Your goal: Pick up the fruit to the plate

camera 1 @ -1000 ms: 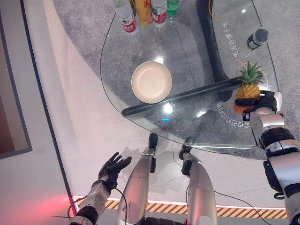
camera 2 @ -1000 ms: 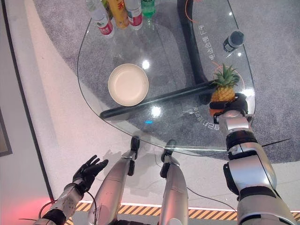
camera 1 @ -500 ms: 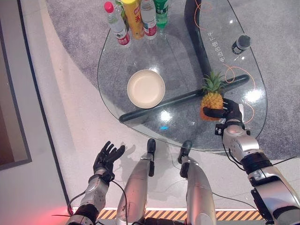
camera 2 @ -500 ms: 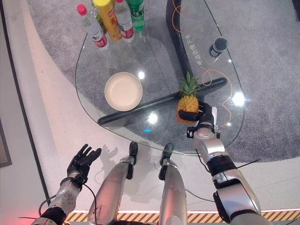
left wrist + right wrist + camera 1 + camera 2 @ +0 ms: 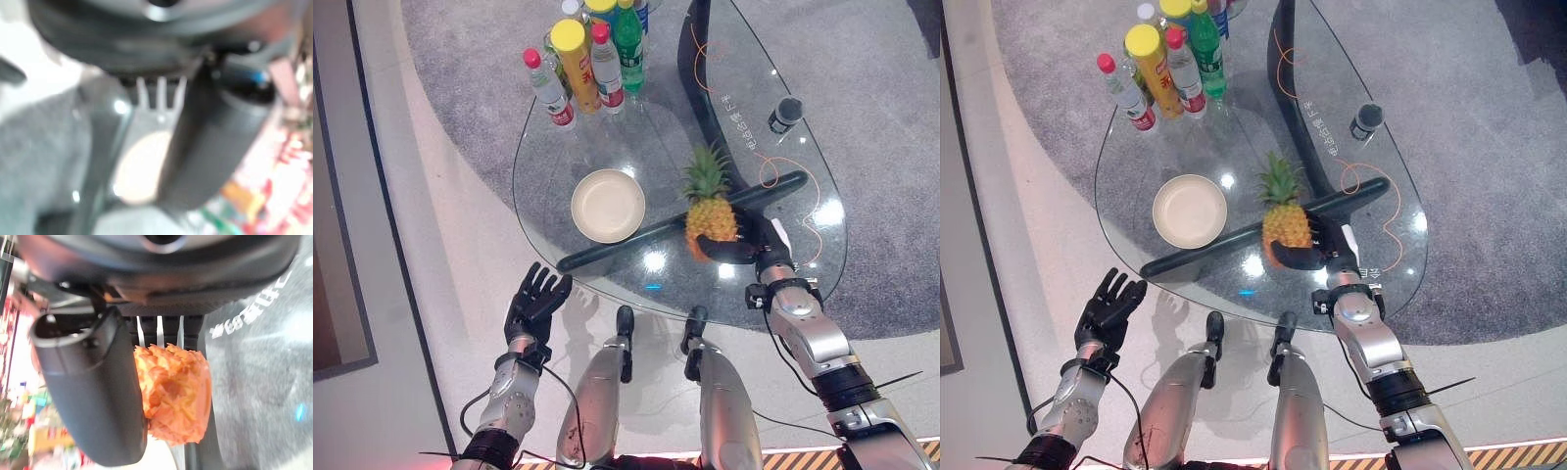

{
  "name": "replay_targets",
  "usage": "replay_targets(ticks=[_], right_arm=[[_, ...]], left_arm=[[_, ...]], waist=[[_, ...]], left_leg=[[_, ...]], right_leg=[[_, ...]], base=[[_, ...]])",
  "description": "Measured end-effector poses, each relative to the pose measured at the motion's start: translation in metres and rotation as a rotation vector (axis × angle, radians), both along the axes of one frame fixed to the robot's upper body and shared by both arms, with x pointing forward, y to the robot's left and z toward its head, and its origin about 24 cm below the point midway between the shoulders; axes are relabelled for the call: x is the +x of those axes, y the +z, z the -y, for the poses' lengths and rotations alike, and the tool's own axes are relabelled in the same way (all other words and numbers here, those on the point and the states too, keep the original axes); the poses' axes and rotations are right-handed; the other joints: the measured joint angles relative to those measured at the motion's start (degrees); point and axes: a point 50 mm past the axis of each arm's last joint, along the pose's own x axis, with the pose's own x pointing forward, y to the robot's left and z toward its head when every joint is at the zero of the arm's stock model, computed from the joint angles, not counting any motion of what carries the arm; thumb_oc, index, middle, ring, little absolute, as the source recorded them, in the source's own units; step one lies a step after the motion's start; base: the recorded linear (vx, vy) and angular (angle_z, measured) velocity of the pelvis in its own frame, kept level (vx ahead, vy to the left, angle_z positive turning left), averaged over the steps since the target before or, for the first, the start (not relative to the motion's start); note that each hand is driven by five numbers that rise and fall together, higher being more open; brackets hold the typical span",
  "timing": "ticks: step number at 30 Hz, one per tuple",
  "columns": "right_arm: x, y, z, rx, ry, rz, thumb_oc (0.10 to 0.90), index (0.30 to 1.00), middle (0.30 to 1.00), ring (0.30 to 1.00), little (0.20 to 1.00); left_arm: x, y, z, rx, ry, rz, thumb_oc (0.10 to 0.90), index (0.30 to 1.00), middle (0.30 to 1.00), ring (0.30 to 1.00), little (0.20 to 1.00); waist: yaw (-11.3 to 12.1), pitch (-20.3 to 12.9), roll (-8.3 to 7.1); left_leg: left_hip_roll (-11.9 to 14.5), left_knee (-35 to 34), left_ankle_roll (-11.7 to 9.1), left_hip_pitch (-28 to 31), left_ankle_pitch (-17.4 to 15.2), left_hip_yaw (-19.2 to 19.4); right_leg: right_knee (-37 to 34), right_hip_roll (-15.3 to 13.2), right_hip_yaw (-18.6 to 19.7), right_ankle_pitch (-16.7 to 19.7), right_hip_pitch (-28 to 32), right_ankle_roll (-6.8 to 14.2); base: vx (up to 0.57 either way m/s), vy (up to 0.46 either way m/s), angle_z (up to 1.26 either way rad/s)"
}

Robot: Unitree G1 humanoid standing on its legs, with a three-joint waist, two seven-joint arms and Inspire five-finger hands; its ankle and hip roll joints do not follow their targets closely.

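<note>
From the left eye view, the right hand has its dark fingers curled round the lower body of the pineapple, which stands upright with its green crown pointing toward the far edge of the glass table. The fruit sits over the middle of the table, just right of the cream plate, apart from it. The left hand hangs off the near left edge of the table, over the pale floor, its fingers spread and holding nothing. A cluster of bottles stands at the far left corner, and a dark-capped bottle stands alone near the far right edge.

The right eye view gives the same layout: the pineapple is in the right hand's grasp, between the plate and the table's right edge.

In the left wrist view, the left hand's dark thumb lies across the blurred pale plate seen beyond it; nothing is in the hand.

In the right wrist view, the orange body of the pineapple is pinched between the thumb and the row of fingers of the right hand.
</note>
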Motion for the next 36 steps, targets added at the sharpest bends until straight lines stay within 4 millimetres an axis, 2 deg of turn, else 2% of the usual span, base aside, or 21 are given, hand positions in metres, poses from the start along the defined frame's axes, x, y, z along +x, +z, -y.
replay_targets(ticks=[2, 8, 13, 17, 26, 30, 36], right_arm=[[-0.001, 0.0, -0.004, -0.02, 0.047, 0.006, 0.1, 0.3, 0.3, 0.3, 0.2], [-0.005, 0.02, -0.022, -0.019, 0.181, 0.108, 0.1, 0.3, 0.3, 0.3, 0.2], [-0.011, 0.033, -0.037, -0.04, 0.307, 0.163, 0.1, 0.3, 0.3, 0.3, 0.2], [-0.016, 0.034, -0.047, -0.077, 0.41, 0.168, 0.1, 0.3, 0.3, 0.3, 0.2], [-0.019, 0.034, -0.047, -0.184, 0.463, 0.165, 0.1, 0.3, 0.3, 0.3, 0.2], [-0.024, 0.035, -0.054, -0.242, 0.564, 0.152, 0.1, 0.3, 0.3, 0.3, 0.2], [-0.026, 0.039, -0.059, -0.283, 0.62, 0.16, 0.1, 0.3, 0.3, 0.3, 0.2]], left_arm=[[0.002, 0.008, 0.005, -0.01, -0.053, 0.045, 0.8, 0.9, 0.9, 0.9, 0.9], [0.007, 0.035, 0.026, -0.032, -0.28, 0.152, 0.8, 0.9, 0.9, 0.9, 0.9], [0.007, 0.045, 0.045, -0.051, -0.429, 0.173, 0.8, 0.9, 0.9, 0.9, 0.9], [0.007, 0.052, 0.055, -0.067, -0.516, 0.186, 0.8, 0.9, 0.9, 0.9, 0.9], [0.006, 0.052, 0.048, -0.067, -0.552, 0.146, 0.8, 0.9, 0.9, 0.9, 0.9], [0.006, 0.056, 0.046, -0.07, -0.547, 0.171, 0.8, 0.9, 0.9, 0.9, 0.9], [0.002, 0.057, 0.043, -0.107, -0.52, 0.206, 0.8, 0.9, 0.9, 0.9, 0.9]], waist=[[0.0, 0.0, 0.0], [0.1, 0.0, 0.01], [0.1, 0.0, 0.03], [0.1, 0.0, 0.05], [0.2, 0.1, 0.15], [0.2, 0.1, 0.22], [1.1, 0.1, 0.22]], left_leg=[[0.0, -0.4, 0.0, 0.8, 0.0, -0.1], [-0.2, -0.9, 0.0, 1.0, 0.0, -0.1], [-0.2, -1.0, 0.0, 1.0, 0.0, -0.1], [-0.4, -1.1, 0.0, 0.9, 0.0, -0.4], [-0.6, -1.1, -0.1, 0.1, 0.0, -0.9], [-0.8, -1.2, -0.1, 0.1, 0.0, -1.3], [-1.1, -1.1, -0.1, 0.1, 0.0, -1.8]], right_leg=[[-0.1, -0.1, -0.1, -0.2, 0.7, 0.1], [0.0, -0.2, -0.3, -0.4, 0.7, 0.2], [0.0, -0.2, -0.5, -0.6, 0.7, 0.3], [0.1, -0.3, -0.9, -0.9, 0.7, 0.2], [0.1, -0.4, -1.3, -1.2, 0.1, 0.2], [0.2, -0.6, -1.4, -1.5, 0.2, 0.4], [1.1, -0.9, -1.7, -2.2, 0.1, 0.5]], base=[[-0.01, -0.04, 0.02], [0.0, 0.0, 0.0], [0.0, 0.0, 0.0], [0.0, -0.005, 0.02], [0.0, -0.001, 0.02], [0.01, -0.004, 0.04], [0.01, -0.015, 0.04]])
